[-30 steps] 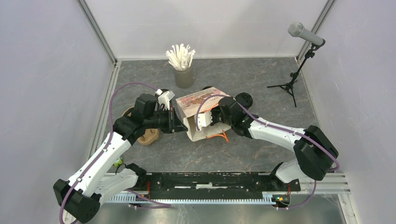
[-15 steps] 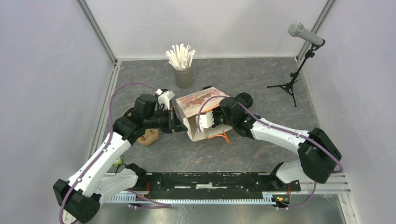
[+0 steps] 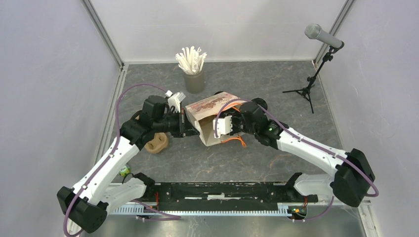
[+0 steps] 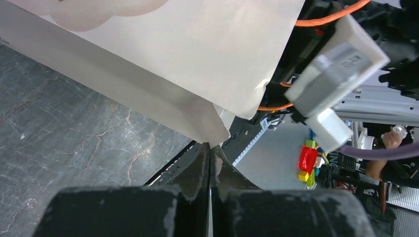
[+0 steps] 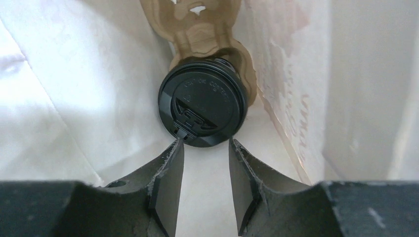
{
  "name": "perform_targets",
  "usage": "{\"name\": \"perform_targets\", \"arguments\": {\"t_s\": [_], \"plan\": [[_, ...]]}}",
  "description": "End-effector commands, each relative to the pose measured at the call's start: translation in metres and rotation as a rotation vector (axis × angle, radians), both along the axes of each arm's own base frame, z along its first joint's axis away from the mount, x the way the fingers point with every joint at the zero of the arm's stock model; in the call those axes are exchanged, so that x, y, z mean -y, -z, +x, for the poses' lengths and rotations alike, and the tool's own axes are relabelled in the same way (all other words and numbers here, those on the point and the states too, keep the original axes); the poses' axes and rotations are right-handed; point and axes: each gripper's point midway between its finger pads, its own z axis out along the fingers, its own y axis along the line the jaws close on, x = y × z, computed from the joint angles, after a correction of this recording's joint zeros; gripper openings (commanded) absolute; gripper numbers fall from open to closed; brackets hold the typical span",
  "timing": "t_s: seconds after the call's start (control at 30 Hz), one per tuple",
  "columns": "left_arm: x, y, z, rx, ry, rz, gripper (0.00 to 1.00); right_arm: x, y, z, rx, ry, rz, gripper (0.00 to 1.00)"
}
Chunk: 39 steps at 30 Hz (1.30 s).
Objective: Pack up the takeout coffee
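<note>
Bag (image 5: 64,89) walls hem right claw (image 5: 204,144), parted behind cup (image 5: 202,101); left claw (image 4: 210,146) pinches rim.

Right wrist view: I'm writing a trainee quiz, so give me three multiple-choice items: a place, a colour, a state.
1. Where is the lidded cup? A) in a pulp carrier inside the paper bag B) on bare table C) among straws
2. Its lid is: A) white B) black C) brown
3. The right gripper's jaws are: A) open, holding nothing B) clamped on the cup C) gripping a straw
Answers: 1A, brown carrier and white bag walls surround it; 2B, the lid is plainly black; 3A, a gap shows between the jaws.
</note>
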Motion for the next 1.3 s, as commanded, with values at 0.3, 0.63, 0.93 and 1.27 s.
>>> {"name": "perform_targets", "arguments": {"t_s": [0.3, 0.63, 0.93, 1.27], "plan": [[0.011, -0.037, 0.012, 0.023, -0.004, -0.045, 0.02, 0.021, -0.062, -0.022, -0.067, 0.117, 0.158, 0.45], [0.011, -0.044, 0.021, 0.017, -0.043, -0.035, 0.02, 0.03, -0.09, -0.019, -0.06, 0.245, 0.333, 0.44], [0.013, -0.044, 0.032, 0.023, -0.052, -0.009, 0.02, 0.04, -0.091, -0.022, -0.112, 0.36, 0.439, 0.52], [0.011, -0.047, 0.035, 0.035, -0.051, 0.019, 0.02, 0.079, -0.121, -0.003, 0.015, 0.621, 0.631, 0.57]]}}
